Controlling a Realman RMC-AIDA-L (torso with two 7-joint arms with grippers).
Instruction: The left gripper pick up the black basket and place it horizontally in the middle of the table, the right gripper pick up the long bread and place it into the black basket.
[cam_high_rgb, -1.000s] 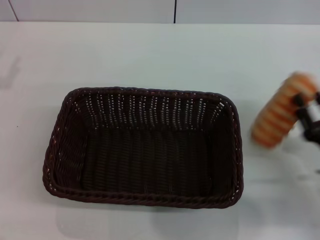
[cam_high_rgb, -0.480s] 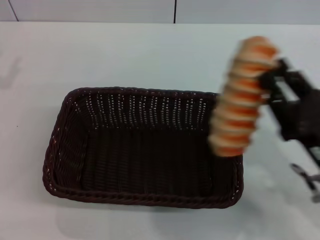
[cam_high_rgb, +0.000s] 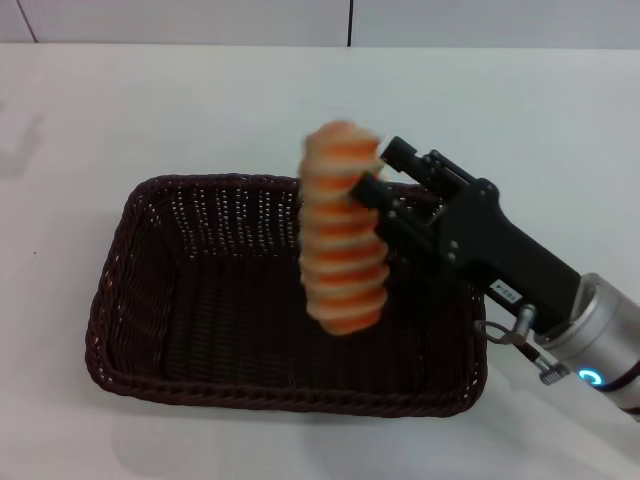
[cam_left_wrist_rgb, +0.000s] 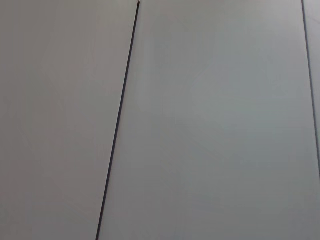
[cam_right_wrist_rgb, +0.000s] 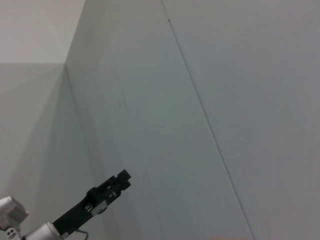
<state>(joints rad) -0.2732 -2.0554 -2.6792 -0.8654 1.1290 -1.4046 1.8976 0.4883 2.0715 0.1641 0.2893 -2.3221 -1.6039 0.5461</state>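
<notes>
The black basket (cam_high_rgb: 128, 300) lies lengthwise across the middle of the white table (cam_high_rgb: 200, 100), open side up, with nothing in it. My right gripper (cam_high_rgb: 379, 171) is opening on the long bread (cam_high_rgb: 342, 245) and holds it on end, orange stripes showing, in the air above the basket's middle. The right arm reaches in from the lower right. My left gripper is out of the head view. It shows far off in the right wrist view (cam_right_wrist_rgb: 114, 184), raised in front of a pale wall. The left wrist view shows only wall panels.
The basket's right rim (cam_high_rgb: 478, 330) lies under the right arm's black link. Bare white tabletop surrounds the basket on all sides. A wall stands behind the table's far edge (cam_high_rgb: 350, 45).
My right gripper has carried the long bread leftward from beyond the basket's right end to above its middle. The basket has not moved.
</notes>
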